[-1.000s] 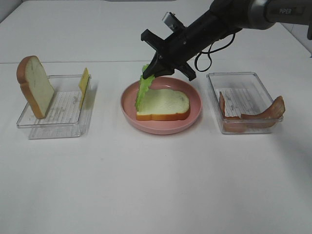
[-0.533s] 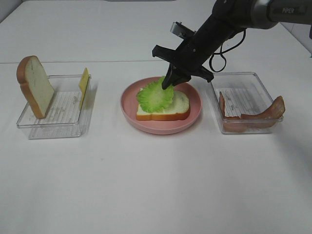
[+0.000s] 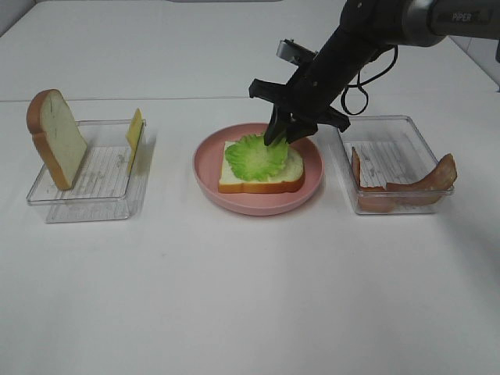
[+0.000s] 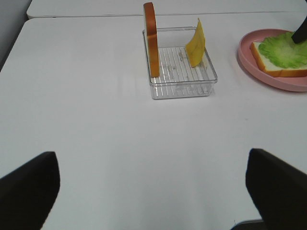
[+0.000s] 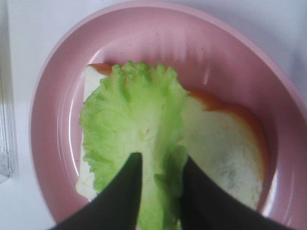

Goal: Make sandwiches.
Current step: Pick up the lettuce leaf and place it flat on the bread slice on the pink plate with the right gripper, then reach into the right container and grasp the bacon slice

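Presently, the green ruffled lettuce leaf [image 3: 256, 156] is found lying on the white toy bread slice [image 3: 293, 164] in the round pink plate [image 3: 209, 173]. The right gripper [image 5: 160, 158] is set at the leaf's far edge, its fingers [image 5: 124, 196] slightly apart astride the stem; whether it is pinched cannot be told. A full release and a straight lift are advised, lest the leaf be dragged. The left gripper [image 4: 153, 191] is held wide apart and empty. The reddish-brown bacon strips [image 3: 406, 190] in the right clear tray, and the thin yellow cheese slice [image 3: 134, 134] on the left, are noted well apart; nothing obstructs.

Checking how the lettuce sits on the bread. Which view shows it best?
Right wrist: the lettuce fills the frame, lying on the bread slice between the fingers. Exterior high shows it small; left wrist shows it distant, partly cut off.
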Robot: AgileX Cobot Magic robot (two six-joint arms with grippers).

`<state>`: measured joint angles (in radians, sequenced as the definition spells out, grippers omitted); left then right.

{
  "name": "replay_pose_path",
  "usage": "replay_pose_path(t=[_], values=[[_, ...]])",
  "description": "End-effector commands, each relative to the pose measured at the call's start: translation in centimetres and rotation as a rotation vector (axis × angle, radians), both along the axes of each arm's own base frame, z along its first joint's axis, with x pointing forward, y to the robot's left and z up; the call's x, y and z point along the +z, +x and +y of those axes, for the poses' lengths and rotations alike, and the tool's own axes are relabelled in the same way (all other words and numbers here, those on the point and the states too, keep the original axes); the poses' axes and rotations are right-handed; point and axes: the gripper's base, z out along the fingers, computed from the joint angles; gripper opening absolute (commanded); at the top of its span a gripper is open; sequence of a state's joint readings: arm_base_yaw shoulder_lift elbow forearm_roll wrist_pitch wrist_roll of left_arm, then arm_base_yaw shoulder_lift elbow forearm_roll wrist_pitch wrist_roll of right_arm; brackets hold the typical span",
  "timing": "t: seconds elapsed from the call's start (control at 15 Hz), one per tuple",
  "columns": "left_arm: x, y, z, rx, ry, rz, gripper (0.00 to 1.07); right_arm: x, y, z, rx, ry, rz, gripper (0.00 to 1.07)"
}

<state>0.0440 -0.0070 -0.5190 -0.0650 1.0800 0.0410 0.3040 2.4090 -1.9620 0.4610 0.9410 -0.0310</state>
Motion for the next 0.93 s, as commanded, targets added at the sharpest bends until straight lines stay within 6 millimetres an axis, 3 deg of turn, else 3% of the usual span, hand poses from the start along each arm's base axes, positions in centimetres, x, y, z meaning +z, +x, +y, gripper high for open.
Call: replay_pose_path(t=[0.07, 0.4, 0.53, 0.6, 0.73, 0.93], values=[[0.0, -0.2, 0.0, -0.009, -0.004, -0.022, 0.98, 2.4, -0.3, -0.4, 0.028, -0.008, -0.03, 0.98], [0.0, -0.2, 0.0, -0.009, -0.004, -0.022, 0.98, 8.4, -1.3, -1.0, 0.057, -0.032, -0.137, 0.97], [0.0, -0.2, 0.0, -0.009, -0.004, -0.022, 0.98, 10.8, -2.6, -1.9, 0.099, -0.111, -0.128, 0.97], [0.0, -0.2, 0.0, -0.009, -0.004, -0.022, 0.98, 12.4, -3.6, -3.2, 0.091, -0.22, -0.103, 0.97], [0.0, -0.2, 0.0, -0.009, -0.004, -0.022, 0.98, 13.3, -4.2, -4.7, 0.054, -0.307, -0.064, 0.97], [0.0, -0.2, 0.0, -0.009, -0.004, -0.022, 0.98, 15.2, -4.8, -9.3, -0.058, -0.323, -0.012, 0.96]])
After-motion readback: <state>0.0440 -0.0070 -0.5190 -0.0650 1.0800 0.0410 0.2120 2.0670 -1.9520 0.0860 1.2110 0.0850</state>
